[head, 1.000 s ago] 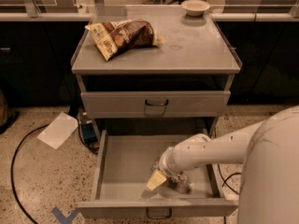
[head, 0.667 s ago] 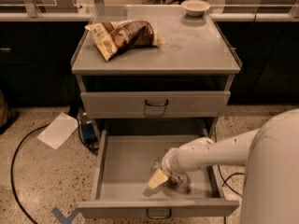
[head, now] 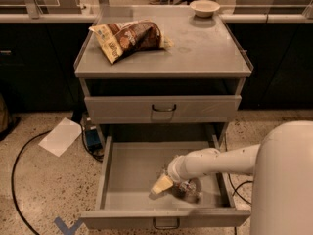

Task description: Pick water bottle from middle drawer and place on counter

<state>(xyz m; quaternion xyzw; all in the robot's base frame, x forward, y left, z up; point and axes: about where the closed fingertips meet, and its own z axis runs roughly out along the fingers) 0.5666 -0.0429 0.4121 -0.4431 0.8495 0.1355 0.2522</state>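
The middle drawer [head: 104, 176] is pulled out wide at the bottom of the grey cabinet. The water bottle [head: 190, 190] lies inside it near the front right, clear and crinkly, partly hidden by my arm. My gripper [head: 163, 184] is down inside the drawer, its pale yellowish tip just left of the bottle and close to the drawer floor. The white arm reaches in from the right. The counter [head: 195, 48] is the grey top of the cabinet.
A brown-and-cream snack bag [head: 128, 37] lies on the counter's left side. A white bowl [head: 205, 7] stands at the counter's back right. The upper drawer [head: 163, 109] is closed. A white paper [head: 60, 136] and a black cable [head: 17, 170] lie on the floor at left.
The gripper and arm have barely shifted inside the drawer. The bottle stays where it was.
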